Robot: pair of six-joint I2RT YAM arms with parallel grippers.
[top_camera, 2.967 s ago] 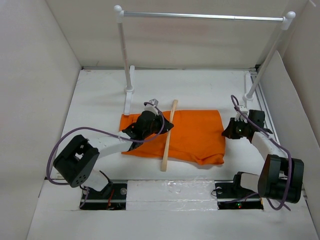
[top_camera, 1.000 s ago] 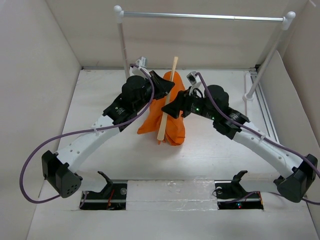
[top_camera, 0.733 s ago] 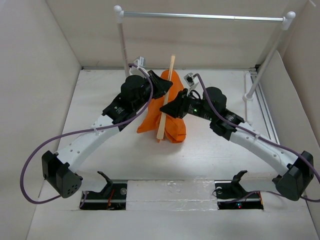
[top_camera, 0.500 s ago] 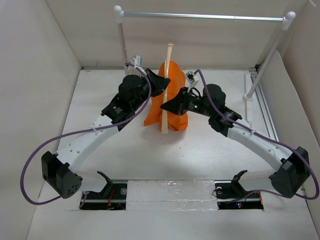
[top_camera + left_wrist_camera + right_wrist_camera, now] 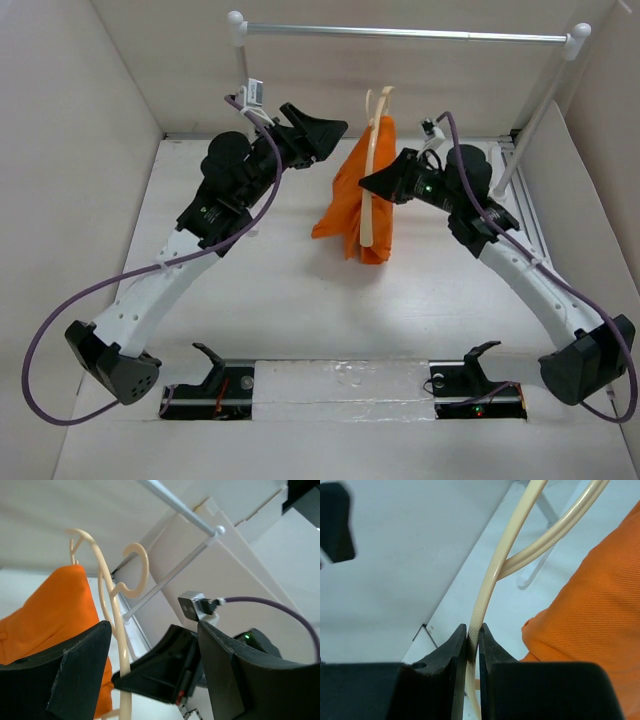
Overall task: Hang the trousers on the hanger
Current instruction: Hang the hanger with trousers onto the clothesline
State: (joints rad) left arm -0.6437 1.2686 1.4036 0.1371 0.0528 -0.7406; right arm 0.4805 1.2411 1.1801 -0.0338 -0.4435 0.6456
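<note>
The left gripper [image 5: 318, 128] has drawn off leftward from the hanger [image 5: 368, 222], jaws apart — the right gripper [image 5: 372, 184] alone, jaws clamped on it, now holds it higher and further right, trousers [image 5: 345, 200] draped over it above the tabletop [image 5: 300, 300].

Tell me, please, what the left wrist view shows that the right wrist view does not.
Only the left wrist view: the small hook of the thin pale beige hanger, the silver metal rail bar and a purple cable. Both: the right end effector shut on the hanger's stem, the hanger and the bright orange fabric trousers.
</note>
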